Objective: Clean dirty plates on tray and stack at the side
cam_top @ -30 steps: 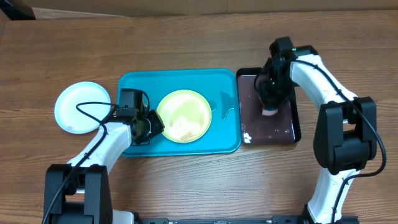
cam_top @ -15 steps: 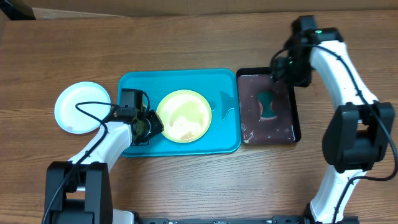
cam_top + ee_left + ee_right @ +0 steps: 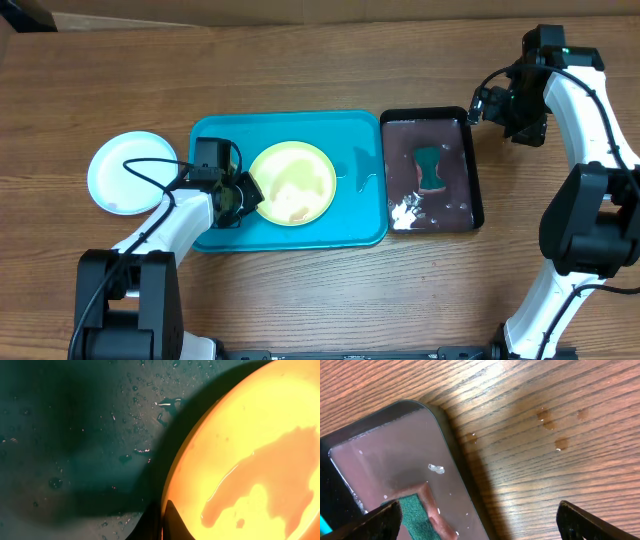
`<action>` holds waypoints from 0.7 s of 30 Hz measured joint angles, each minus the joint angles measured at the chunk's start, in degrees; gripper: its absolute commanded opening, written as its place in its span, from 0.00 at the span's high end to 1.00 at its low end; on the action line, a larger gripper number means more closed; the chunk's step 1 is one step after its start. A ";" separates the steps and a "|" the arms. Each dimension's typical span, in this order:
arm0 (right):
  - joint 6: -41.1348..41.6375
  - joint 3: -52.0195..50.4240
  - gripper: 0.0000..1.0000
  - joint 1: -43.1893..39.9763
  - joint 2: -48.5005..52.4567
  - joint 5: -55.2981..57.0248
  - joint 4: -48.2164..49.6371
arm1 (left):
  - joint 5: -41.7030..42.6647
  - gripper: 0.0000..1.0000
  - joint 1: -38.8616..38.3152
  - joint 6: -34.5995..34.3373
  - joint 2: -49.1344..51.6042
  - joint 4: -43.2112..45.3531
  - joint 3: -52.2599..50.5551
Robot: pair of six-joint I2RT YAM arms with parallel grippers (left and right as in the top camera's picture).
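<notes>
pinching the left rim of the round yellow-green plastic plate (image 3: pixel 293 183), the left gripper (image 3: pixel 250 197) is clamping it inside the large turquoise rectangular plastic tray (image 3: pixel 290 125). the right gripper (image 3: pixel 487 103) is hanging spread wide above the wooden table (image 3: pixel 300 290), beside the narrow black tray (image 3: pixel 476 190) holding the green sponge (image 3: pixel 430 167). a round white plastic plate (image 3: pixel 125 172) is lying on the table left of the turquoise tray.

Glossy white arm shells (image 3: pixel 163 226), black joints (image 3: pixel 580 222), thin black cables (image 3: pixel 141 171); left hand (image 3: pixel 250 197) and right hand (image 3: pixel 487 102) are black.

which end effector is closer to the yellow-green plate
Left. The left end effector pinches the yellow-green plate at its left rim; the right end effector is open past the black tray, off its far right corner.
</notes>
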 measured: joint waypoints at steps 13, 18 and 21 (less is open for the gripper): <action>0.15 0.00 0.00 0.02 0.00 -0.02 0.11 | -0.76 0.96 -0.57 3.37 0.20 -11.45 17.70; 0.17 0.00 0.00 0.00 0.00 -0.02 0.13 | -5.42 0.96 -4.87 3.63 0.31 -15.23 24.83; 0.17 0.00 0.00 0.00 0.00 -0.02 0.13 | -10.23 0.96 -9.51 4.44 0.31 -16.92 29.22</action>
